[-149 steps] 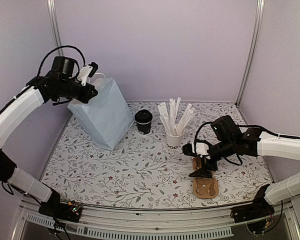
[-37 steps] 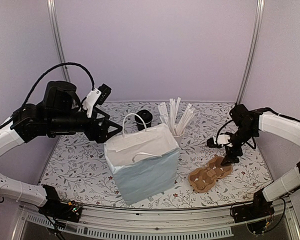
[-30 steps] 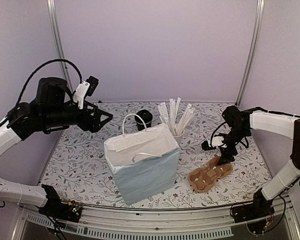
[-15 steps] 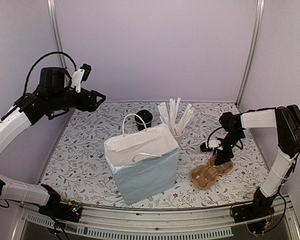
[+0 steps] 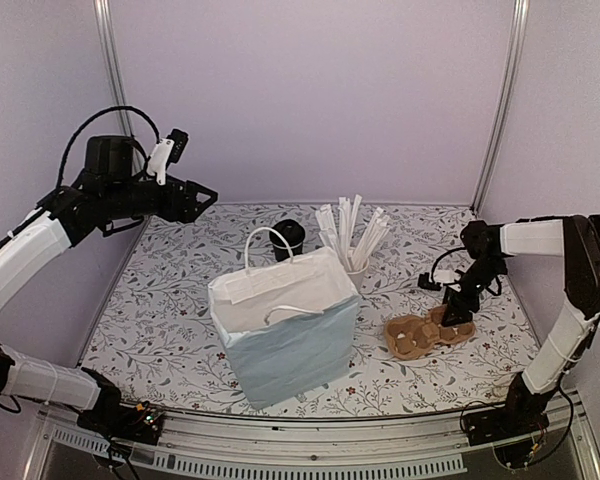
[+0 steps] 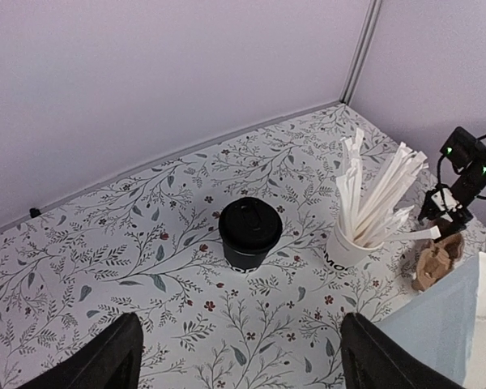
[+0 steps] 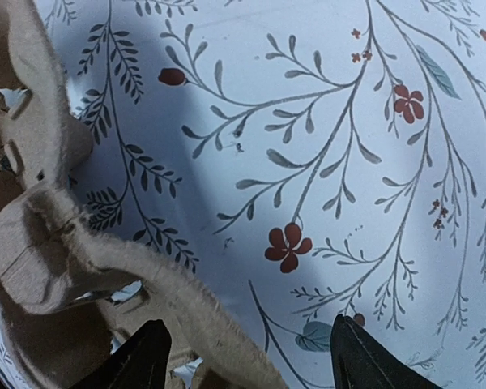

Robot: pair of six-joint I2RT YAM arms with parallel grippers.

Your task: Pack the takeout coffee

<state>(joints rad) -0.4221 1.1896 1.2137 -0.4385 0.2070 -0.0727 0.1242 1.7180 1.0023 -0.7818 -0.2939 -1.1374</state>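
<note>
1. Left hand (image 6: 239, 361) gapes wide above the floral table (image 6: 105, 267); the matte black, lidded takeout coffee (image 6: 249, 233) stands below, just ahead of its fingers.
2. Right hand (image 7: 243, 356) is spread open, straddling the fibrous brown pulp carrier (image 7: 57, 243) rim.

Bright, soft, even light; views sharp. Slight sheen on takeout coffee (image 6: 249, 233) lid, left wrist centre. Right wrist: cardboard carrier (image 7: 40, 235) at 8 o'clock throws grey shadow toward centre.

top external: high, from behind, facing whole tabletop (image 5: 160, 320) | left wrist: raised, looking down, far | right wrist: very near tabletop | shared by all: cardboard carrier (image 5: 420, 336) (image 6: 434, 264) (image 7: 49, 235)
</note>
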